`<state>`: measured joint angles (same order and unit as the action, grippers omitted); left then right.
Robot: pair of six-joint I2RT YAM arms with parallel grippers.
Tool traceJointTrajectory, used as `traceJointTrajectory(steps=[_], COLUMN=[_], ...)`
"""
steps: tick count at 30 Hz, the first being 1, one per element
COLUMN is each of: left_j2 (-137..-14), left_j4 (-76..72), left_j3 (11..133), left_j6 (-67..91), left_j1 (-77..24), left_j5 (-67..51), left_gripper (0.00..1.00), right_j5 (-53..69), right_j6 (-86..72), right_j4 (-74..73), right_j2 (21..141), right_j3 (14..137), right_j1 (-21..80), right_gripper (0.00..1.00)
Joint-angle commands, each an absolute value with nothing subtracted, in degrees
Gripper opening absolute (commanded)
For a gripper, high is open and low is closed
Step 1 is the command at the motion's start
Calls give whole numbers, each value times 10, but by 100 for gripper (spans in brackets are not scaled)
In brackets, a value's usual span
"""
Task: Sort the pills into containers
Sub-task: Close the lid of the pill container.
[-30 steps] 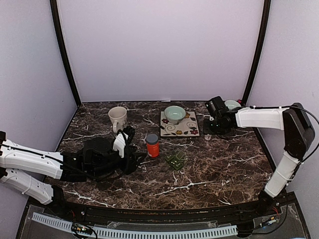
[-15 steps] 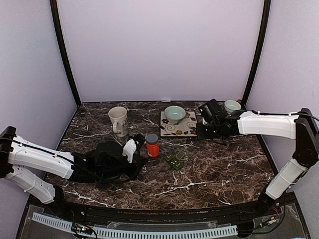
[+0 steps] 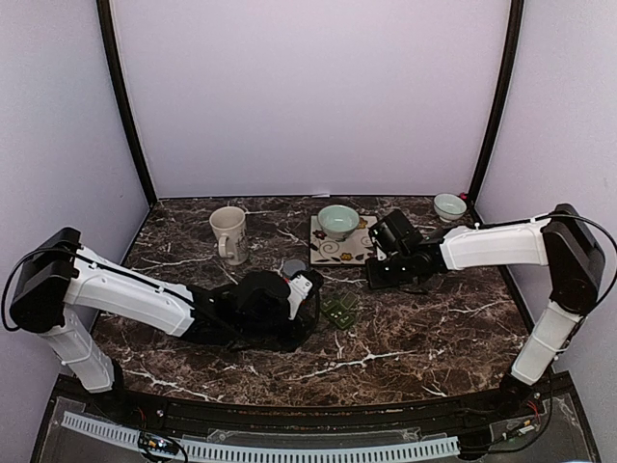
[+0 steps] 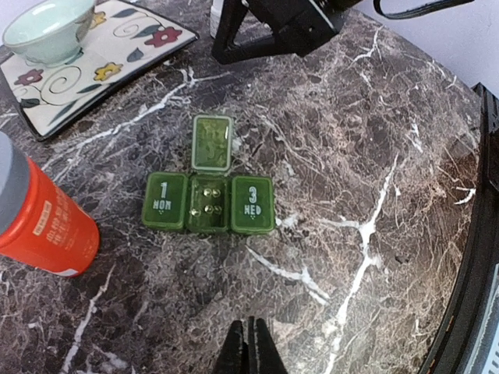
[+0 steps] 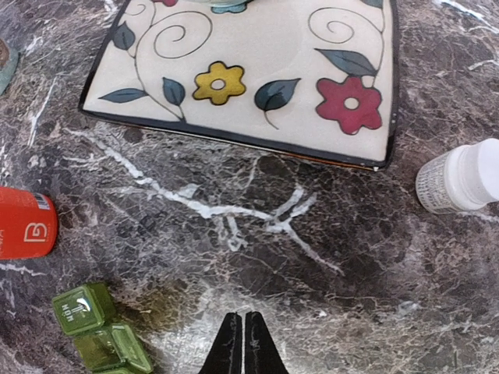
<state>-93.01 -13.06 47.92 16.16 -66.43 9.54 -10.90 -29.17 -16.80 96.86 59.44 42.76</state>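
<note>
On the white-veined marble worktop (image 4: 374, 156), the glossy green pill-box strip (image 4: 208, 204) of square compartments sits near the orange bottle (image 4: 39, 226), middle lid open; left fingers (image 4: 236, 352) and right fingers (image 5: 231, 347) pinched together, empty.

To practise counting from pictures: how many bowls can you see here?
2. One bowl sits on the flowered plate; a second bowl stands in the far right corner. More may be hidden.

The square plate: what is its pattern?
The plate: flowers, leaves, swirls on cream; best in right wrist view.
</note>
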Motion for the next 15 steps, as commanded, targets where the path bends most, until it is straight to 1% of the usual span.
traceJointTrajectory(steps=[1, 7, 15], left_j2=[-959, -1006, -1037], left_j4=[-85, -55, -62], left_j3=[525, 566, 575], left_j6=[166, 169, 180], left_j1=[-667, -667, -656], left_j5=[66, 56, 41], left_gripper=[0, 0, 0], right_j5=[-70, -42, -9], right_j6=[-287, -288, -295], right_j4=[-129, -114, -91], right_j2=[975, 984, 989], right_j3=[582, 575, 564], right_j1=[437, 443, 444], right_gripper=[5, 5, 5])
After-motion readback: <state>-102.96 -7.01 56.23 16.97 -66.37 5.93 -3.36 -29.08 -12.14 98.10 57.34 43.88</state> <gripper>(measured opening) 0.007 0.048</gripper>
